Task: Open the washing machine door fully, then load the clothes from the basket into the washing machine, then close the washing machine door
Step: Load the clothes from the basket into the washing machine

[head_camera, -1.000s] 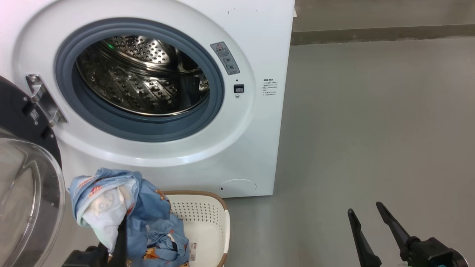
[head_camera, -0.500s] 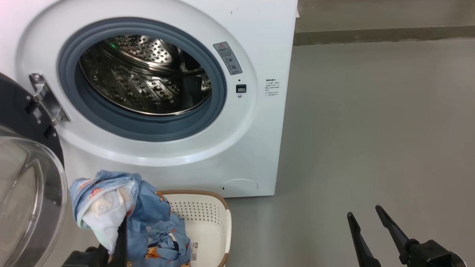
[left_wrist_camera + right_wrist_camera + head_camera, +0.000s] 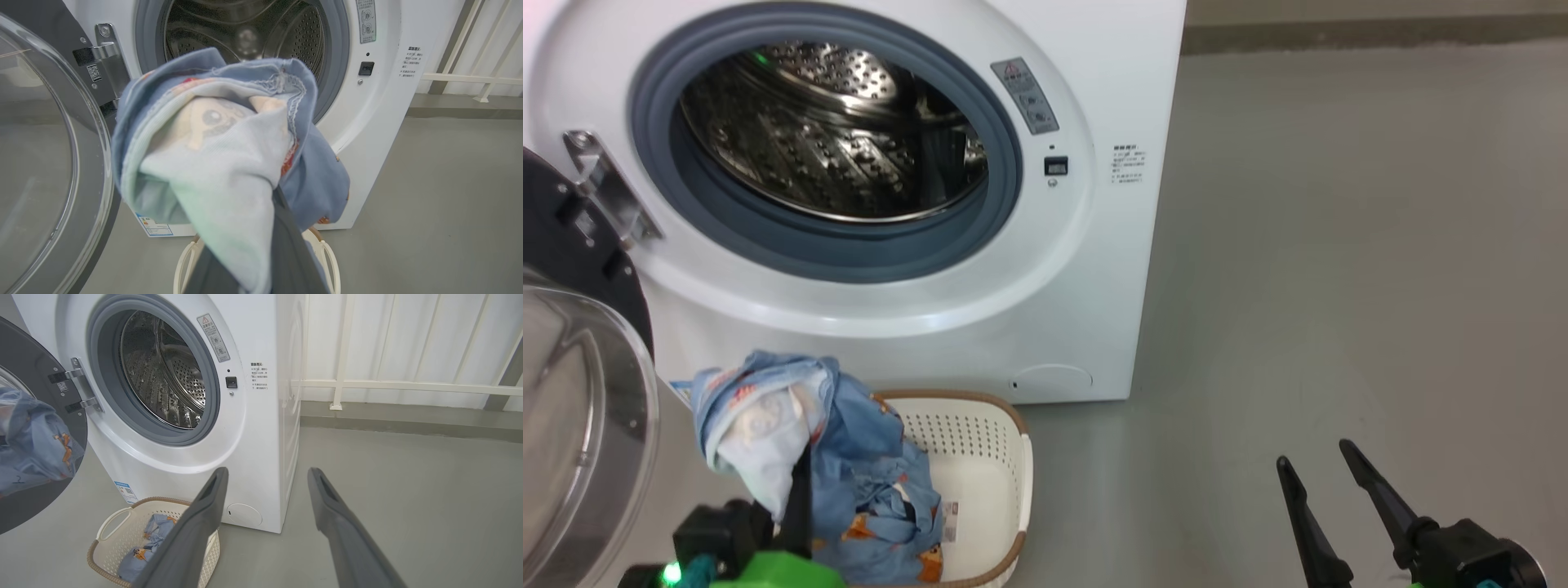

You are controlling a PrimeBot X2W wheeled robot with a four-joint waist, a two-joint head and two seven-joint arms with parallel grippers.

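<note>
Door's done: the washing machine door (image 3: 572, 392) hangs wide open off the left side of the washing machine (image 3: 1094, 269), so you're on the loading step. Your left gripper (image 3: 799, 490) is pinching 1 garment (image 3: 760, 416), held up in front of the machine, below its opening and above the basket (image 3: 1017, 457) at the machine's foot. The other garment (image 3: 143, 555) lies in that basket. Your right gripper (image 3: 1313, 454) is spread and empty, off to the machine's right. Next, I'd say, lift and push forward over the gasket (image 3: 849, 257) into the drum (image 3: 809, 163), watching for trailing cloth.
</note>
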